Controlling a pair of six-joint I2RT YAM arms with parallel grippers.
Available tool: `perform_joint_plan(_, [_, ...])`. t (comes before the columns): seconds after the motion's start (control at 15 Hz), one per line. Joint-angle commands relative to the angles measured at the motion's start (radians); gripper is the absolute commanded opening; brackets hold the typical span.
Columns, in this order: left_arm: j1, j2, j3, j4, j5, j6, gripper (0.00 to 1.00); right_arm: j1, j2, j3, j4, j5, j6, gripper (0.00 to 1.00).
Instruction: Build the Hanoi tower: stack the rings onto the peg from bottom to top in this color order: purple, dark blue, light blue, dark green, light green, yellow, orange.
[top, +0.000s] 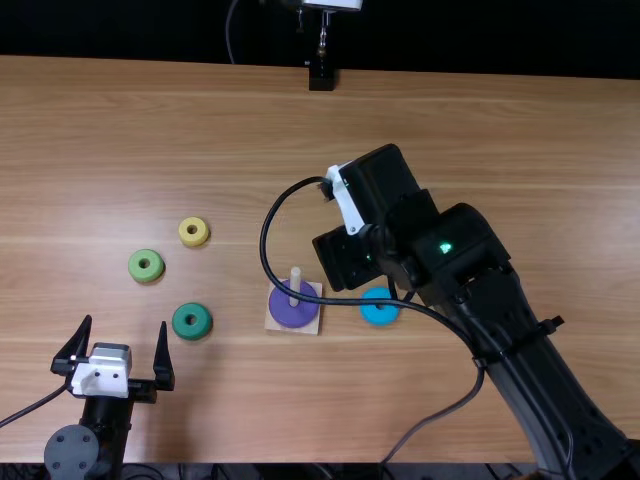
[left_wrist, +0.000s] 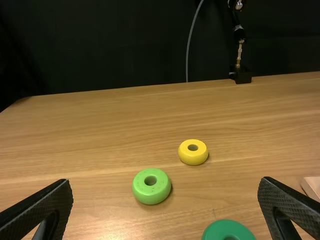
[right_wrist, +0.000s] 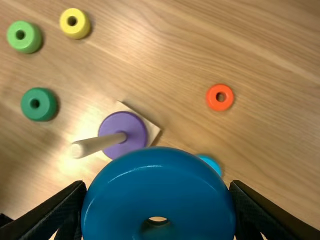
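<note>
Right end effector (top: 345, 262) is up over the desk (top: 450, 120), pinching the dark blue ring (right_wrist: 157, 195) by its sides, one finger on each. Ring's clear of the desk, near the peg (top: 295, 276). Purple ring (top: 290, 315) is down on the square base (top: 305, 330), around the peg; no other ring on there. Left end effector (top: 125, 326) is at the near left, spread wide, nothing between the fingers.

Loose rings, all flat on the desk: dark green (top: 198, 330) left of the base; light green (top: 150, 275) farther left and a bit farther back; yellow (top: 201, 238) to the far left of the base; light blue (top: 379, 316) just right of the base; orange (right_wrist: 229, 98) on the far side of light blue.
</note>
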Motion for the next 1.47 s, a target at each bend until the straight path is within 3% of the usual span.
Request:
perform_joint_plan(0.0, [-0.007, -0.012, -0.03, -0.003, -0.006, 0.0, 1.0, 0.028, 0.025, 0.044, 0.001, -0.008, 0.007, 0.0])
perform_joint_plan(0.6, [-0.007, -0.012, -0.03, -0.003, -0.006, 0.0, 1.0, 0.111, 0.094, 0.062, 0.012, -0.01, 0.007, 0.0])
perform_joint_plan(1.4, [-0.007, -0.012, -0.03, -0.003, -0.006, 0.0, 1.0, 0.131, 0.17, 0.105, 0.034, -0.01, 0.009, 0.0])
